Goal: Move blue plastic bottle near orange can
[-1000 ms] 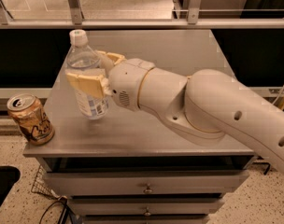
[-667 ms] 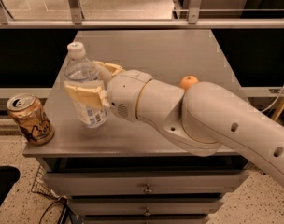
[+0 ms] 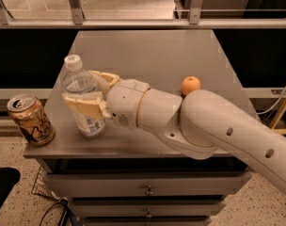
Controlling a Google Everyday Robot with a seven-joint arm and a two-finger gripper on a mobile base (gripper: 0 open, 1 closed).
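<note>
The orange can (image 3: 30, 120) sits at the table's (image 3: 147, 51) front-left corner. In the last 1 second the blue plastic bottle (image 3: 82, 98) came down closer, and it's now just right of the can, not touching. The hand (image 3: 83, 89) is clamped round the bottle's middle. An orange (image 3: 190, 85) popped into view well right of the can. Nearly done imo, it just needs releasing.

Clear blue plastic bottle (image 3: 90, 124), white cap, pale label, roughly upright at the table's (image 3: 147, 51) front left, clasped in the pincer (image 3: 82, 89), orange can (image 3: 31, 121) with dark scribbles near its left, at the corner
</note>
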